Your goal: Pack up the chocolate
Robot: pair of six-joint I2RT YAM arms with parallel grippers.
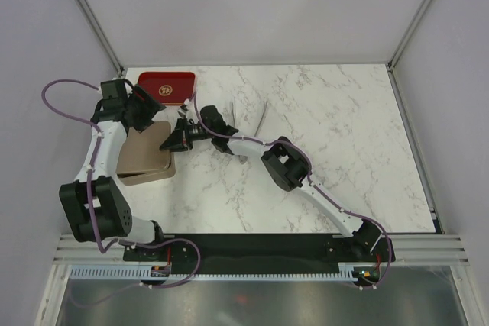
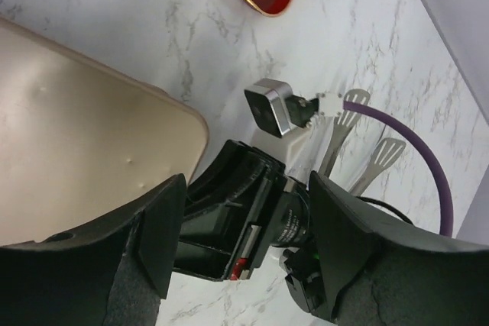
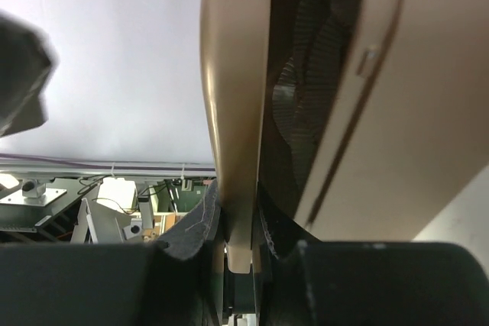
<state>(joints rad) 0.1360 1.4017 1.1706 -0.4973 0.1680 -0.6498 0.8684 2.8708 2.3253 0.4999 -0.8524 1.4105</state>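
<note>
From where I stand, the left gripper (image 2: 244,223) hovers at about 10 o'clock on the table (image 1: 328,135). Its fingers are spread apart with nothing between them. Just below it lies the tan lid (image 2: 76,158), and the red tray (image 1: 179,82) sits at 11 o'clock. The right gripper (image 3: 233,227) reaches in from 5 o'clock and is pinched on the lid's thin rim at its 3 o'clock edge. The wrist camera shows a dark ribbed liner (image 3: 302,112) beside the held rim. The slotted utensils (image 2: 388,154) rest near 12 o'clock, apart from both arms.

I can't spot the chocolate anywhere. It may be under the lid, but that's a guess.

What worries me:
- The pinch is on a narrow edge, so the lid could pivot or slip out if it's swung quickly.
- The 2 grippers are very close, so a careless move could knock them together.
- If pieces do sit beneath, a dropped lid could scatter them.

My count is 2 arms, 1 lid, 1 red tray, 2 utensil heads and 0 chocolate pieces visible.
</note>
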